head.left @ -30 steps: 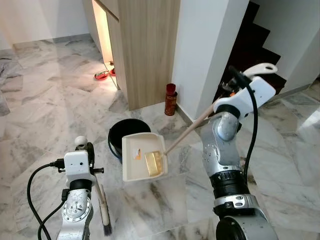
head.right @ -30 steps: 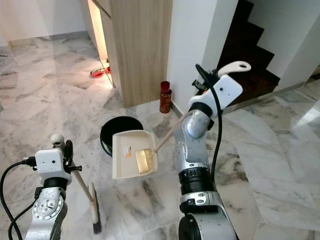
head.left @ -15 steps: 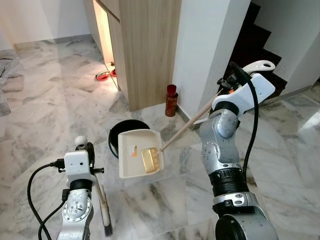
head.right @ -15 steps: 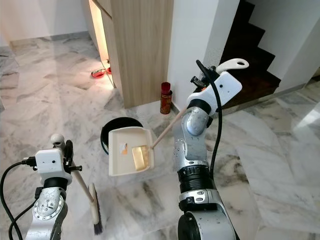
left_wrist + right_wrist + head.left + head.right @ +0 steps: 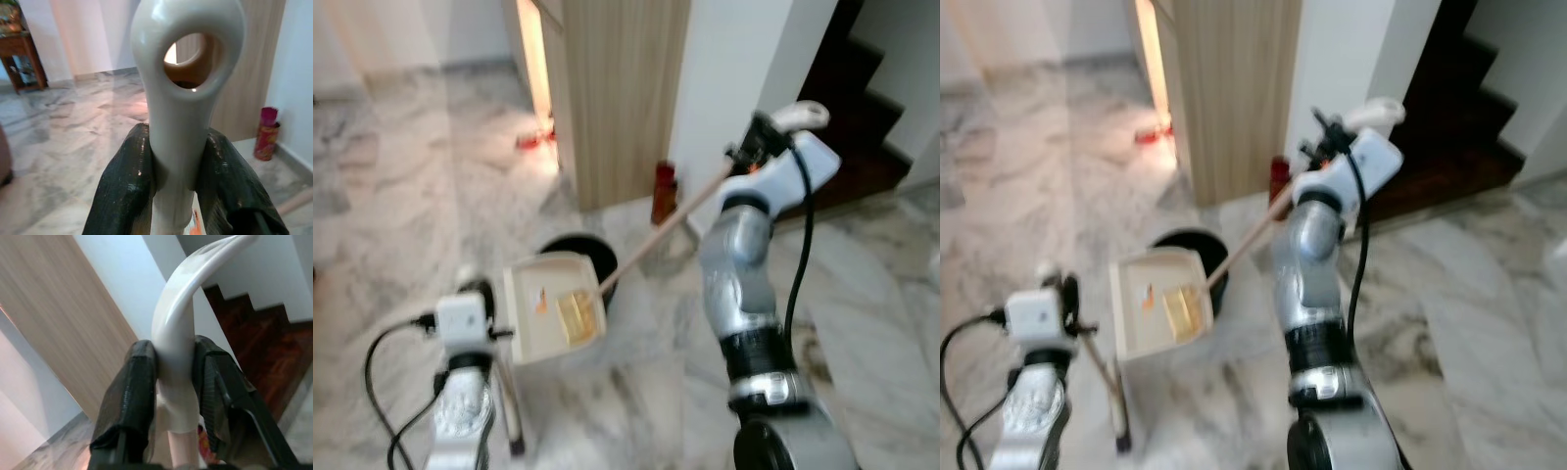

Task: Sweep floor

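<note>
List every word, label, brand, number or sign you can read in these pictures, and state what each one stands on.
No text can be read anywhere.
Red can by the wall: a printed wrap shows, too small and blurred to read.
Dustpan: holds a yellow piece and an orange scrap, no lettering legible.
The head views are motion-blurred.

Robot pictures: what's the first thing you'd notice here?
The cream dustpan held up in the air near the middle, with a yellow piece lying in it and a black bin just behind. The right gripper clamps its long handle, and the left gripper clamps the broom beside the dustpan.
</note>
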`<state>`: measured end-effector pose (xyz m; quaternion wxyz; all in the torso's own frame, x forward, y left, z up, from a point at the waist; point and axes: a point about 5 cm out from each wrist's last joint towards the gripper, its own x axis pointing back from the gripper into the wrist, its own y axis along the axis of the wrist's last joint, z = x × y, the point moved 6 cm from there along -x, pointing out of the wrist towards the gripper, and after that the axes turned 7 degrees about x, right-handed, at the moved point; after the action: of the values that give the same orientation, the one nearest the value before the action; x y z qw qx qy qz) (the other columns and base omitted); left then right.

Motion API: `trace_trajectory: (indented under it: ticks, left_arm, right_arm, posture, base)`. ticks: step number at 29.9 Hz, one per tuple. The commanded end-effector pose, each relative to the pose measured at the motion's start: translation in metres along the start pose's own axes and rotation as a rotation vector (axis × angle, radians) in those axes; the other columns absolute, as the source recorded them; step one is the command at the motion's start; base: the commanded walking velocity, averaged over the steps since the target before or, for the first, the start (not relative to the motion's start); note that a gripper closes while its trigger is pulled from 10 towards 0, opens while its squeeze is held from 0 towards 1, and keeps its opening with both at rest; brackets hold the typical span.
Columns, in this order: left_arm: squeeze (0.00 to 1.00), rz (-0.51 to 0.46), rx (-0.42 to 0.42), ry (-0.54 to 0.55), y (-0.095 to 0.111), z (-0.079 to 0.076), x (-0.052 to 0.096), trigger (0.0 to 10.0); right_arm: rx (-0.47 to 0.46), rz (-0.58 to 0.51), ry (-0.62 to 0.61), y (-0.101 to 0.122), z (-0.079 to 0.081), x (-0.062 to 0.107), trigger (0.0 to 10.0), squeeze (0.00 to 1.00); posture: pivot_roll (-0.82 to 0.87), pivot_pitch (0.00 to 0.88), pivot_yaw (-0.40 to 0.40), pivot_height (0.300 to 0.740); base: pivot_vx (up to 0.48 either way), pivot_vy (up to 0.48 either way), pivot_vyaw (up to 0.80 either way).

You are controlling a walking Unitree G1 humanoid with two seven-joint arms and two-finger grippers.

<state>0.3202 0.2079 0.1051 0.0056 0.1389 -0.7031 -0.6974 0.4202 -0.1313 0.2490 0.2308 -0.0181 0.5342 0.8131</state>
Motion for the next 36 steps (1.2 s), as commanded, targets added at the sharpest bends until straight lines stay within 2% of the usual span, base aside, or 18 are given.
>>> trace_trajectory:
  ticks: [1, 36]
  left_arm:
    - [0.00, -0.061, -0.007, -0.003, 0.0150, 0.0020, -0.0047, 10.0]
    - [0.00, -0.064, -0.008, 0.003, 0.0158, 0.0022, -0.0057, 10.0]
  right_arm:
    - [-0.127, -0.043, 0.066, 0.0183, 0.0371, 0.0085, 10.0, 0.00]
    - [-0.133, -0.017, 0.088, 0.0125, 0.0387, 0.0093, 10.0, 0.00]
  posture:
    - [0.14, 0.000, -0.028, 0.740]
    - [0.14, 0.000, -0.032, 0.740]
  base:
    - [0.296, 0.000, 0.00]
    - [0.304, 0.000, 0.00]
